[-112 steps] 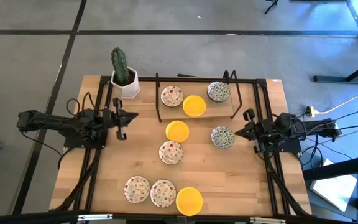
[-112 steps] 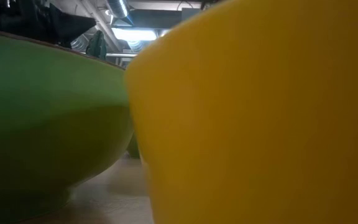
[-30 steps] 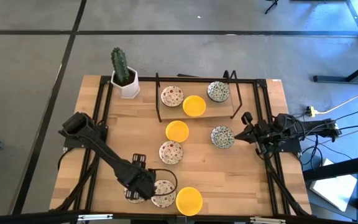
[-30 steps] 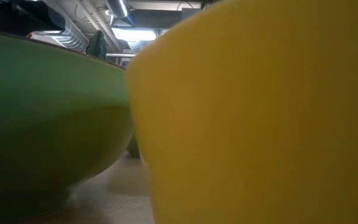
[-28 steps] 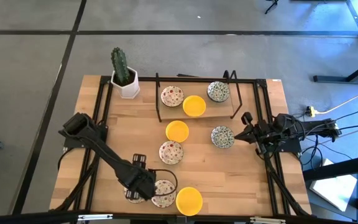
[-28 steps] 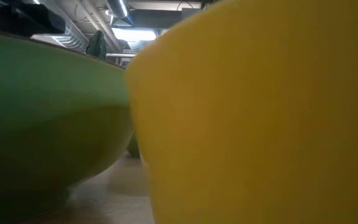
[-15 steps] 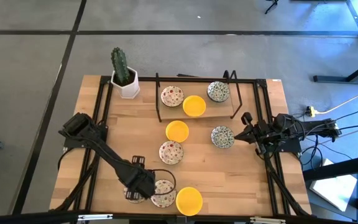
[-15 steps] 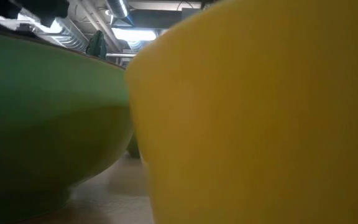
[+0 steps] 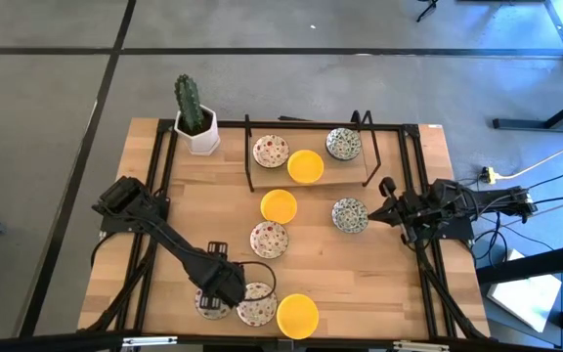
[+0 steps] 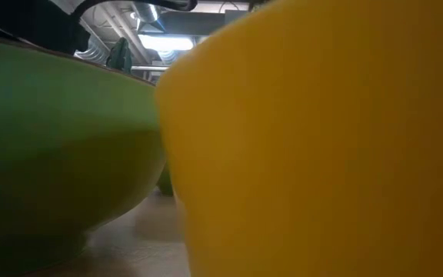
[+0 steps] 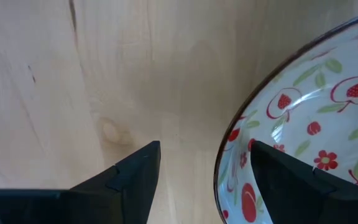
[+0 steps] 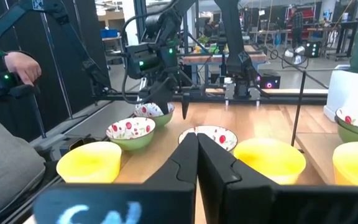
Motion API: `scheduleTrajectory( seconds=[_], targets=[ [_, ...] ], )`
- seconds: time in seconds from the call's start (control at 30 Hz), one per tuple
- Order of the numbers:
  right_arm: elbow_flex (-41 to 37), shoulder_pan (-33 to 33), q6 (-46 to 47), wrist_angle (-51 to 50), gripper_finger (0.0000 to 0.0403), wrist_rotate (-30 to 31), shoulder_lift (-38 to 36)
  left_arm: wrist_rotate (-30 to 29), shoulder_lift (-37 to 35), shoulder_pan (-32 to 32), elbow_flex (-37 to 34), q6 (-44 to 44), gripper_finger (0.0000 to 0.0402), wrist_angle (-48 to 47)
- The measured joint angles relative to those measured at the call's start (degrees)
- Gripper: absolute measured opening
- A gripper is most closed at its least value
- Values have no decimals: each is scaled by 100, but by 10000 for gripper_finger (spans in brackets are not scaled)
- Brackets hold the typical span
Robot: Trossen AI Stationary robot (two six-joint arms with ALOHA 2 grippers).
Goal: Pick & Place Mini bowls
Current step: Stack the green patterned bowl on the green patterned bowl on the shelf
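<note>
- Mini bowls (image 9: 280, 206) lie scattered over the wooden table (image 9: 379, 284): three sit inside a black wire rack (image 9: 308, 180) at the far side, three more in the middle, and three in a row along the near edge.
- The target looks to be the leftmost floral bowl (image 11: 303, 143) in that near row, white inside with red strawberries and flowers (its outside shows green in the right wrist view).
- It is probably glazed ceramic: stiff, light, slick and liable to chip, so it wants a gentle pinch across the thin rim rather than any hold on the curved wall.
- The left gripper (image 9: 215, 289) hangs low over that rim with its fingers spread wide; in the left wrist view one finger (image 11: 126, 180) stands over bare wood outside the bowl and the other over its inside, the rim between them.
- Nothing is gripped yet, and contact with the rim cannot be made out.
- The right gripper (image 9: 387, 186) waits at the table's right side beside a grey-green patterned bowl (image 9: 350, 214), fingers pressed together and empty.
- A potted cactus (image 9: 192, 110) stands at the far left corner.
</note>
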Motion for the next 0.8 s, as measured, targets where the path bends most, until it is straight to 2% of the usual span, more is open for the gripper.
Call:
scheduleTrajectory(
  seconds=[0.13,0.27,0.4,0.53,0.63,0.8],
  targets=[
    [0,0,2,12,6,0,2,4,0,0,0,0,235,-1],
    [0,0,2,21,6,0,2,2,0,0,0,47,211,-1],
    [0,-1,2,21,6,0,2,2,-2,0,0,104,161,2],
    [0,0,2,21,6,0,2,24,-2,0,0,201,85,0],
    [0,0,7,21,6,0,2,383,-64,34,37,254,25,2],
    [0,-1,6,21,6,2,2,476,-225,79,23,460,14,-11]
  ],
)
